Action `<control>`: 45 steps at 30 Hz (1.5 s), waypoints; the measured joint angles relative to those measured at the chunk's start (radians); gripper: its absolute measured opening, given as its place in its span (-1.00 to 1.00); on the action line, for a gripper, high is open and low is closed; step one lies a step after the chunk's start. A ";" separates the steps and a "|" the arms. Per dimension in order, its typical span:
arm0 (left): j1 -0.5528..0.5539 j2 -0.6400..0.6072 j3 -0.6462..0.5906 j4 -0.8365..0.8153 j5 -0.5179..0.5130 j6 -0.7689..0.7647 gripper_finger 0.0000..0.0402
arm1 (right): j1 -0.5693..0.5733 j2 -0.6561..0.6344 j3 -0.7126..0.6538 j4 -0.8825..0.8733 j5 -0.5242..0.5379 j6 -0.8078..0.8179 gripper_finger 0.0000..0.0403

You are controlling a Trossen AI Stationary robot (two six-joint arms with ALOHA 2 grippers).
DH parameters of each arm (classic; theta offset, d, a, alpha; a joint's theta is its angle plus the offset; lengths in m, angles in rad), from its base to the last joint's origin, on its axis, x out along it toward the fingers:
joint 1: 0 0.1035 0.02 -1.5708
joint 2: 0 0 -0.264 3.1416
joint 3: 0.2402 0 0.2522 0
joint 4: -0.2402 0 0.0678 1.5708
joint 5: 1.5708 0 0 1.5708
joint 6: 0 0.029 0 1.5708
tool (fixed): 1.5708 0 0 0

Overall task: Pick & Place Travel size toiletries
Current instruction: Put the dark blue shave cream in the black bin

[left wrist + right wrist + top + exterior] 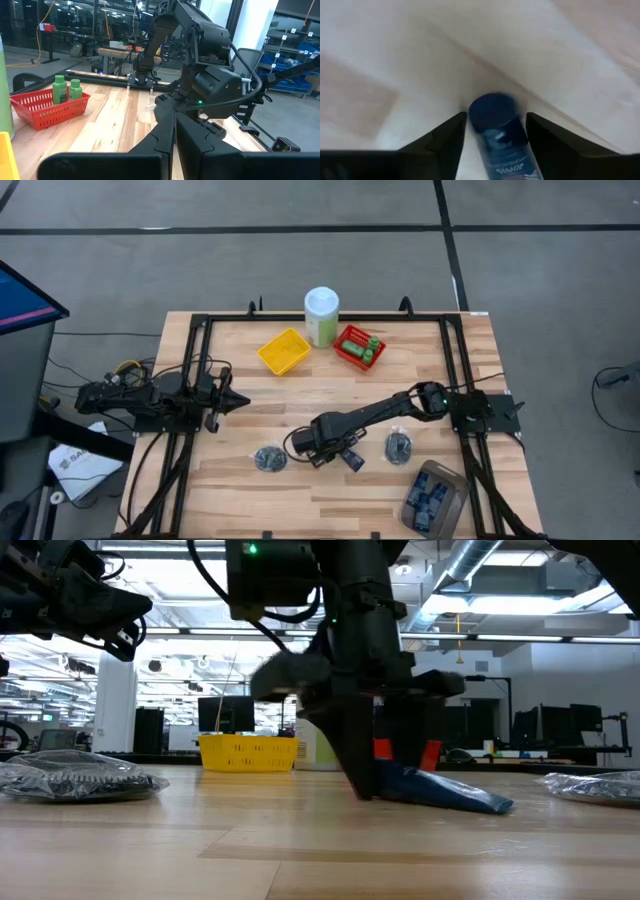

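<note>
Right wrist view shows the right gripper spread apart astride the flat dark navy tube lying lower-centre on the wooden tabletop; centre it before closing.

On the wooden worktop, a yellow basket sits upper centre, left of a pale green canister with a white lid. A red basket lies right of the canister. A grey container occupies the lower right.
</note>
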 joint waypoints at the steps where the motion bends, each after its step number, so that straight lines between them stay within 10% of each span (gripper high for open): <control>1: 0.000 0.000 0.000 0.000 0.000 0.000 -0.94 | 0.000 0.001 0.000 0.017 -0.007 -0.025 -0.03; 29: 0.000 0.000 0.000 0.000 0.000 0.000 -0.94 | 0.033 0.002 0.184 -0.182 -0.066 -0.228 -0.39; 45: 0.000 0.000 0.000 0.003 0.000 0.000 -0.94 | 0.282 -0.246 0.115 -0.340 -0.011 0.234 -0.51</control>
